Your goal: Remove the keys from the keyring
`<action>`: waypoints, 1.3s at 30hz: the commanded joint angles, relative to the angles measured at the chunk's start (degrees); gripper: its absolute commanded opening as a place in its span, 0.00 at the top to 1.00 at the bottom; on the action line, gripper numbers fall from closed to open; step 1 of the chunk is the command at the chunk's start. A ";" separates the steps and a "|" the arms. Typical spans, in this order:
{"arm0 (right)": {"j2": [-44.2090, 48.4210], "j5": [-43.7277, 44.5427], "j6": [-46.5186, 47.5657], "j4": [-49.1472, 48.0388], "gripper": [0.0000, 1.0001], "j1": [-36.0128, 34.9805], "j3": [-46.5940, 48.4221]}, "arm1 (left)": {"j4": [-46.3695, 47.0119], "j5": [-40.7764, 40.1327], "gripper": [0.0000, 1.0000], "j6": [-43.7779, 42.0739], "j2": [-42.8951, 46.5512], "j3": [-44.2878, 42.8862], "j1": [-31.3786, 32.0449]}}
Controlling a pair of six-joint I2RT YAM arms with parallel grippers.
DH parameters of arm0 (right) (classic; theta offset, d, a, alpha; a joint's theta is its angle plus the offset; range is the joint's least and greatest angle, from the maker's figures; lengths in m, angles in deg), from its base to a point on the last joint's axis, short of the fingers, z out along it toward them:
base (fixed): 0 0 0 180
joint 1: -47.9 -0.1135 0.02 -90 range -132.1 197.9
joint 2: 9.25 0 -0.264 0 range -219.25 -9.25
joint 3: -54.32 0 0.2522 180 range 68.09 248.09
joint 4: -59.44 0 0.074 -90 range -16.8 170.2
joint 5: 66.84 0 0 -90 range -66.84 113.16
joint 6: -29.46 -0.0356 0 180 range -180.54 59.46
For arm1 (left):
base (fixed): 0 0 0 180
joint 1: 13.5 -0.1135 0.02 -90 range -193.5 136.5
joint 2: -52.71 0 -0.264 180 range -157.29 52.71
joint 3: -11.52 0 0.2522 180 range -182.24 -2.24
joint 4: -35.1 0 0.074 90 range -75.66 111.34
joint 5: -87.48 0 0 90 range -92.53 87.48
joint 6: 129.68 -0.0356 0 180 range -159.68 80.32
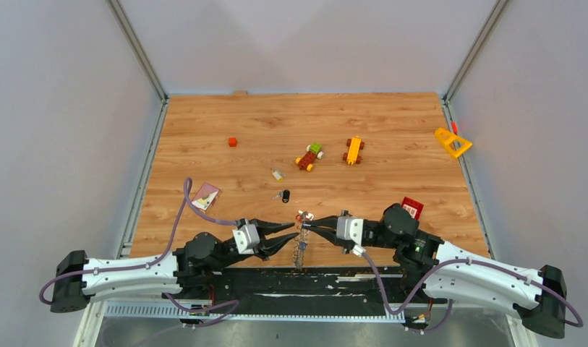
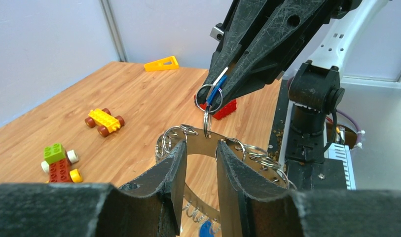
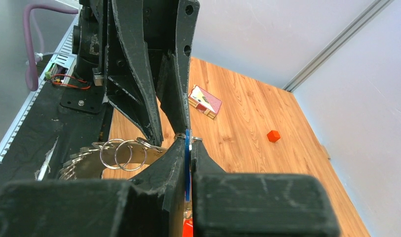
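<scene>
The keyring (image 1: pixel 300 249) hangs above the table's near edge, a flat silver ring with small split rings along its rim (image 2: pixel 203 143) (image 3: pixel 114 160). My left gripper (image 1: pixel 296 233) (image 2: pixel 201 143) is part open at the ring's top band. My right gripper (image 1: pixel 305 225) (image 3: pixel 188 143) is shut on a blue key (image 2: pixel 215 91) (image 3: pixel 188 148) linked to that band by small rings. Another blue key (image 2: pixel 206 229) hangs from the ring's lower rim. Two loose keys (image 1: pixel 285 195) (image 1: pixel 277 174) lie on the table.
A red block (image 1: pixel 412 207) lies by the right arm and a card (image 1: pixel 205 195) by the left arm. Two toy vehicles (image 1: pixel 309 156) (image 1: pixel 354 150), a small red cube (image 1: pixel 232 142) and a yellow triangle (image 1: pixel 452 142) lie farther back.
</scene>
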 commanded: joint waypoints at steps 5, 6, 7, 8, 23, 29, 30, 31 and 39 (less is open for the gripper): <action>0.97 -2.20 -0.97 -4.87 1.00 -0.27 0.18 | 5.15 1.02 0.64 0.50 -0.95 -1.12 -0.18; 0.87 -2.20 -0.98 -4.95 1.00 -0.28 0.16 | 5.36 1.24 0.64 0.46 -1.04 -1.07 -0.18; 0.79 -2.28 -1.01 -5.08 1.00 -0.26 0.21 | 5.54 1.43 0.64 0.46 -1.12 -1.02 -0.18; 0.73 -2.36 -1.04 -5.24 1.00 -0.25 0.14 | 5.64 1.55 0.65 0.52 -1.33 -1.02 -0.12; -1.37 -5.16 -2.72 -6.98 1.00 -0.33 0.32 | 7.82 1.67 0.76 0.99 -4.59 -1.44 -0.13; -1.38 -5.20 -2.90 -7.03 1.00 -0.26 0.22 | 7.95 1.59 0.88 0.91 -4.50 -1.36 -0.11; -1.35 -5.27 -2.95 -6.99 1.00 -0.27 0.24 | 7.95 1.47 0.91 0.91 -4.52 -1.35 -0.17; -1.42 -5.28 -3.01 -6.94 1.00 -0.30 0.20 | 7.95 1.35 0.95 0.90 -4.48 -1.34 -0.18; -1.26 -4.86 -1.77 -4.51 1.00 -0.24 0.72 | 6.19 -1.05 1.00 0.42 -2.80 -1.35 -0.17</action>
